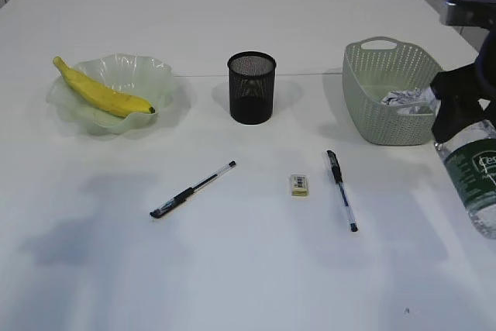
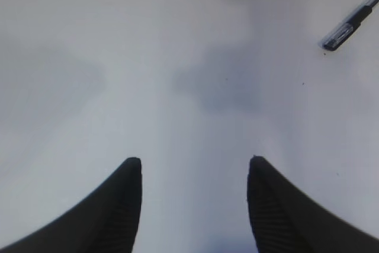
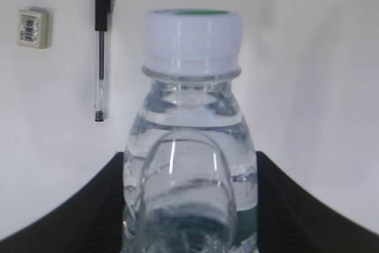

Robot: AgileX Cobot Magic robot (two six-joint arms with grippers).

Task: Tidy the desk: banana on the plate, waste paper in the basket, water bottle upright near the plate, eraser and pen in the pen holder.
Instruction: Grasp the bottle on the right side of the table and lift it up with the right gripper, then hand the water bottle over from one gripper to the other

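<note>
From the outside camera, the banana (image 1: 103, 94) already lies on the plate (image 1: 143, 71), and crumpled paper (image 1: 408, 99) sits in the basket (image 1: 372, 83). The pen holder (image 1: 252, 87) stands in the middle, and I can't see anything in it. Two pens, the left pen (image 1: 193, 189) and the right pen (image 1: 341, 189), lie flat on the table (image 1: 248, 21) with the eraser (image 1: 299, 184) between them. At the right edge the right claw (image 1: 457, 102) holds the water bottle (image 1: 474, 180) up off the table, tilted.

The left wrist camera shows the left claw (image 2: 194, 173) wide open with nothing in it, hanging above bare table. The tip of a pen peeks in at the top right corner.

The right wrist camera shows the bottle with its white cap (image 3: 193, 37), squeezed between the two black fingers (image 3: 284, 205).

So the bottle step seems to be the one going on. Next, I think the bottle must travel far across to the plate, be turned straight, and be set down standing.
</note>
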